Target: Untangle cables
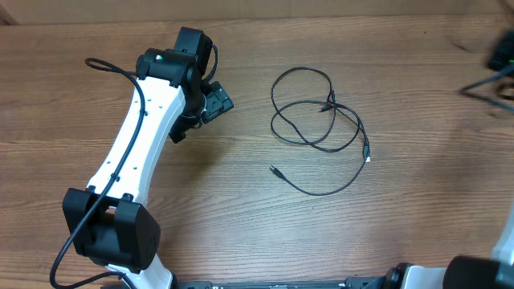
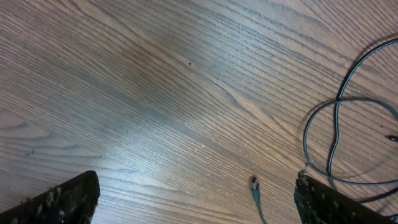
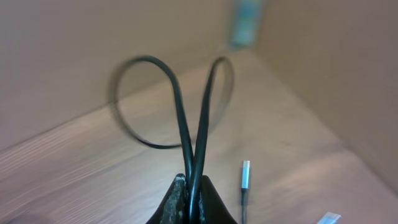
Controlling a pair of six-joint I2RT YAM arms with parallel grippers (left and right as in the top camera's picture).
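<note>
A loose tangle of thin black cables lies right of the table's middle, with a silver-tipped plug and a free end. My left gripper is open and empty, left of the tangle. In the left wrist view its fingers straddle bare wood, with a plug end and cable loops towards the right finger. My right gripper is shut on two strands of a black cable loop; a silver-tipped plug lies beside it. In the overhead view it is a blur at the far right edge.
The wooden table carries the cables. The white left arm stretches from its black base at the front left. Part of the right arm shows at the front right corner.
</note>
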